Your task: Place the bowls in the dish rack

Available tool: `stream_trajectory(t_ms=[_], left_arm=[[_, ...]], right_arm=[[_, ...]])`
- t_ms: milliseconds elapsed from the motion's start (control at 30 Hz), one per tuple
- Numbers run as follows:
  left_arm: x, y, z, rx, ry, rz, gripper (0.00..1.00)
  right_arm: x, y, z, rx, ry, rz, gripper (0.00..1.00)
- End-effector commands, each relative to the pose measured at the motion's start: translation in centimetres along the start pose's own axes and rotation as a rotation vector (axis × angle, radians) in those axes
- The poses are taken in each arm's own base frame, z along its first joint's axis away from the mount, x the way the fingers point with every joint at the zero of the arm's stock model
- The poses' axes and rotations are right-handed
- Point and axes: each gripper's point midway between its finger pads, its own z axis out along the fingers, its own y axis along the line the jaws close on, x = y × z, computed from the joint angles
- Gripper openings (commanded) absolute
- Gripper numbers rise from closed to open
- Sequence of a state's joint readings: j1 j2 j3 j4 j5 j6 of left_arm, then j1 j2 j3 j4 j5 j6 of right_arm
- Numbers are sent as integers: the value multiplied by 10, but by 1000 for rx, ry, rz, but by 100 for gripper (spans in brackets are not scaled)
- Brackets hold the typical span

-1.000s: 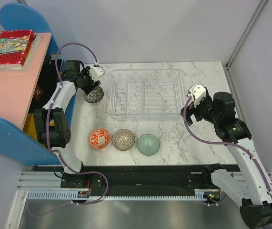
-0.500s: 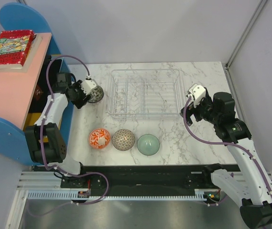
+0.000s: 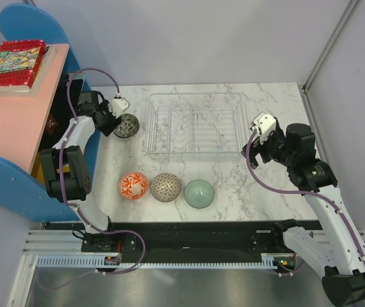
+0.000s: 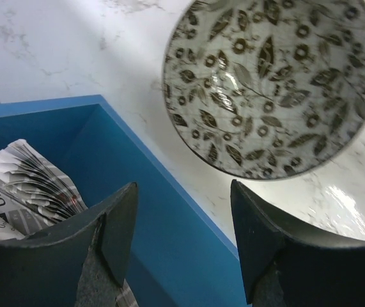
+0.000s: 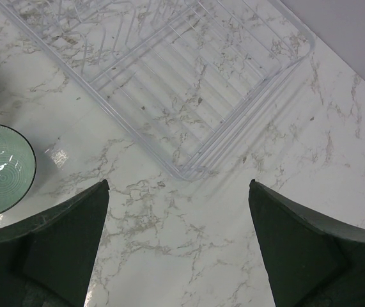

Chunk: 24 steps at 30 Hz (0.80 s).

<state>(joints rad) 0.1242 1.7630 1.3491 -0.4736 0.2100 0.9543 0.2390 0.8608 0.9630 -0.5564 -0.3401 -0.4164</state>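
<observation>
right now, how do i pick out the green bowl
On the marble table, find the row of three bowls on the near side of the clear dish rack. The green bowl is the rightmost: plain pale green, while the orange-red bowl and the lattice bowl beside it are patterned.

Orange bowl (image 3: 133, 186), lattice bowl (image 3: 165, 187), mint bowl (image 3: 199, 193) in 1 row; leaf-patterned bowl (image 3: 125, 126) just left of clear dish rack (image 3: 194, 123).

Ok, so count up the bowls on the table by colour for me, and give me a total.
Orange-red floral bowl: 1
Beige lattice bowl: 1
Pale mint-green bowl: 1
Dark leaf-patterned bowl: 1
Total: 4 bowls, none of them in the dish rack yet.
</observation>
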Motion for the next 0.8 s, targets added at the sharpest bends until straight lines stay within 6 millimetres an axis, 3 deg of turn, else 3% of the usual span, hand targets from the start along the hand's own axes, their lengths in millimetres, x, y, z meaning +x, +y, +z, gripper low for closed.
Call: stream_trajectory(t_ms=[0,100,333,500,600,700,767], left_arm=[[1,98,-13,-401,24,-71,68],[-3,115,-22,-485,5,-122,68],[-9,122,-46,-582,-70,-196,68],[19,125,-47,-661,28,-265,67],[28,122,-40,-655,55,-244,67],[19,111,-38,-587,6,-229,67],[8,88,-36,-476,-40,-201,68]], right_arm=[[-7,2,0,-14,-25,-18,98],[-6,2,1,-19,-22,-16,98],[-6,4,2,-27,-19,-15,98],[-8,5,0,-31,-29,-17,98],[-8,6,1,-42,-27,-15,98],[-8,6,0,-42,-27,-15,98],[-8,6,0,-40,-28,-15,98]])
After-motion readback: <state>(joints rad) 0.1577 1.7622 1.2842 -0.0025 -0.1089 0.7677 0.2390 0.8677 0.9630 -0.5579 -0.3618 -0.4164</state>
